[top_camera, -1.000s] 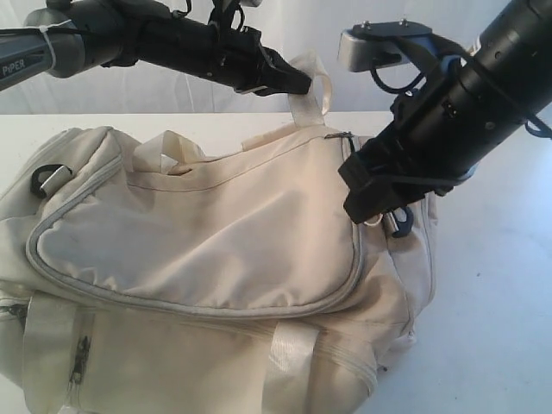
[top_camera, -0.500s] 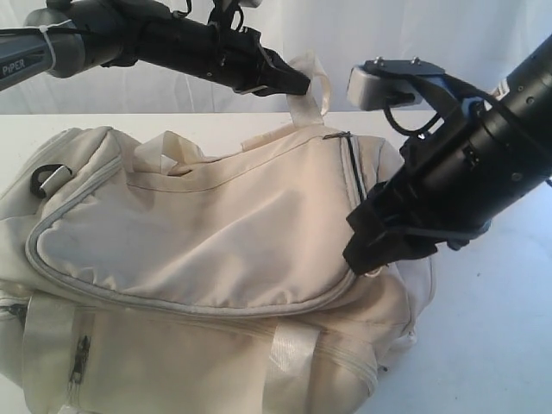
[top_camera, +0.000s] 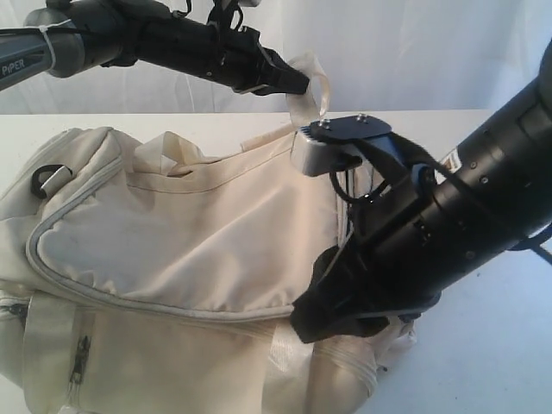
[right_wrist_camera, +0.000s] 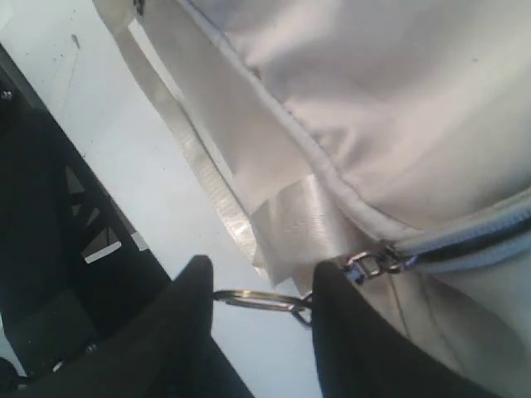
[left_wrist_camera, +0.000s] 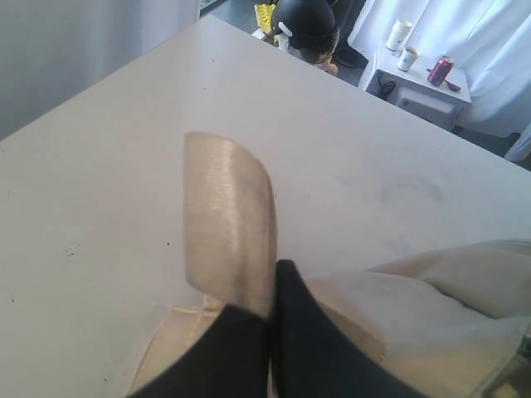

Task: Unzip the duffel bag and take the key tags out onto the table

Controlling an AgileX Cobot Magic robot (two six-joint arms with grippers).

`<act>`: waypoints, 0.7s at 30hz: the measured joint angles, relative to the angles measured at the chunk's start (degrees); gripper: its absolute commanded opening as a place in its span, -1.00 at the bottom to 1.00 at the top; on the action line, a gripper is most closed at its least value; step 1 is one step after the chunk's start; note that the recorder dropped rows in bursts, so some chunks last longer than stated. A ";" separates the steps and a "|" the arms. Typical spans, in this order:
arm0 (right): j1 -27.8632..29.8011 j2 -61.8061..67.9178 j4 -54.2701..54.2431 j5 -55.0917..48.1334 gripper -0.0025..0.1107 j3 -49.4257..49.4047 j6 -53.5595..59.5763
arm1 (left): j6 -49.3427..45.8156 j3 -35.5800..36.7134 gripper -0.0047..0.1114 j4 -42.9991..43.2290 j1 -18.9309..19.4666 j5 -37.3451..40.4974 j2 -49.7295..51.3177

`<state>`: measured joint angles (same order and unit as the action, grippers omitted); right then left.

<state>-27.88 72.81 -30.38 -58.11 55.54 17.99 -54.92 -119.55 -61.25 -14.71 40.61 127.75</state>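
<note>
Although the right gripper's [right_wrist_camera: 261, 286] jaws stand partway apart, they are not idle: a zipper pull ring [right_wrist_camera: 249, 298] spans the gap and touches both fingers, so I read it as pinched. The ring hangs from the slider [right_wrist_camera: 373, 264] of the grey zipper [right_wrist_camera: 473, 240], which runs along the flap edge of the duffel bag [top_camera: 190, 224]. The left gripper [left_wrist_camera: 270, 290] is clamped shut on a webbing handle loop [left_wrist_camera: 228, 215], held above the bag's far side.

The bag looks soft and limp, so it would likely buckle and drag along with the slider unless held. The lifted handle seems to serve as that counter-hold. The webbing is shiny and may be slippery. The ring is small, hard metal that could twist out of a loose pinch, yet it is the natural place to pull from.

The bag lies on the white table [top_camera: 483, 345] with its long axis running across the exterior view. One end, with a black D-ring [top_camera: 47, 177], points to that view's left. The curved flap faces up and toward the camera. No view shows the key tags; presumably they are inside the bag.
</note>
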 measured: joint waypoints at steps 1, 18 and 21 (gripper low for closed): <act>-0.75 0.00 -0.57 1.10 -0.96 -0.52 0.00 | 0.00 0.00 -0.92 0.00 0.00 0.00 0.00; -10.78 7.00 -3.67 14.22 -0.96 -2.63 0.00 | 0.07 0.00 -0.92 0.00 0.00 -0.14 0.00; -11.54 8.17 -3.94 15.55 -0.95 -2.63 0.00 | 0.07 0.00 -0.92 0.10 0.00 -0.02 0.00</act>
<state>-39.42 80.97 -34.31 -42.55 52.91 17.99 -54.85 -119.55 -61.14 -14.71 40.59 127.75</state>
